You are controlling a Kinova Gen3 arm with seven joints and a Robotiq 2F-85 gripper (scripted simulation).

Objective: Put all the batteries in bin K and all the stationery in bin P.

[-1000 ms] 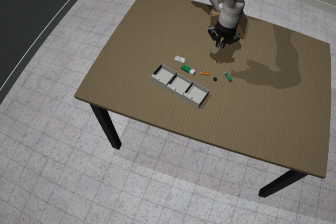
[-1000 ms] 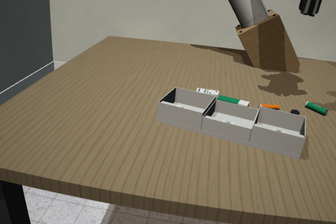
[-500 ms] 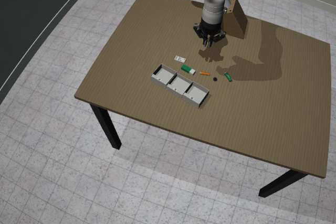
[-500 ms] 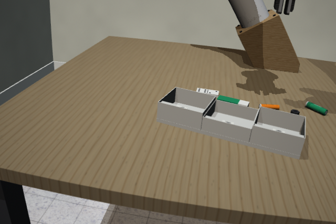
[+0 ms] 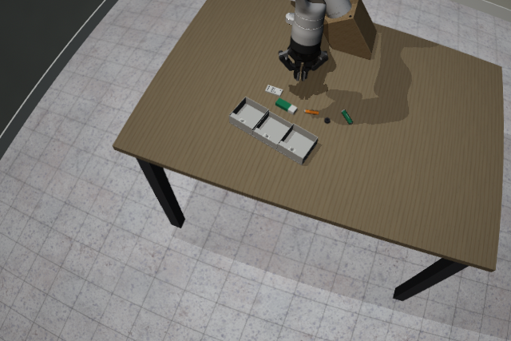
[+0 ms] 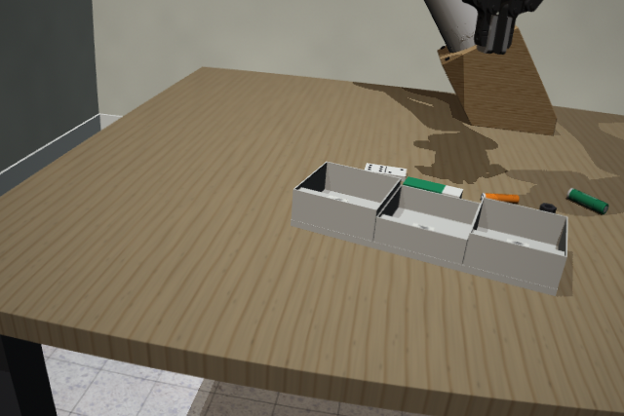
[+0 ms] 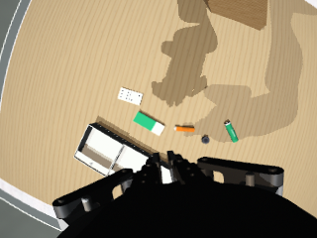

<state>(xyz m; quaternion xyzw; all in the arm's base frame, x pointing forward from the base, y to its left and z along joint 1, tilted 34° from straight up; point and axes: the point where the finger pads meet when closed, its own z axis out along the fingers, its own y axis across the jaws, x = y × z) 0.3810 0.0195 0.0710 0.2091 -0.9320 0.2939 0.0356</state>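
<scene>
My gripper (image 5: 302,75) (image 6: 495,47) (image 7: 163,160) is shut with nothing between the fingers. It hangs high above the table, behind the objects. A green battery (image 5: 346,116) (image 6: 587,200) (image 7: 232,131) lies on the table to the right. Beside it are a small black round piece (image 5: 326,120) (image 6: 547,208) (image 7: 205,138) and an orange stick-shaped thing (image 5: 311,112) (image 6: 499,197) (image 7: 185,130). A green and white eraser (image 5: 286,105) (image 6: 432,185) (image 7: 150,123) lies just behind a row of three joined grey bins (image 5: 240,124) (image 6: 418,240) (image 7: 93,141). All three bins are empty. I cannot read their letters.
A white domino (image 5: 273,89) (image 6: 385,169) (image 7: 130,95) lies behind the left bin. A slanted wooden block (image 5: 348,32) (image 6: 503,94) at the table's back holds the arm's base.
</scene>
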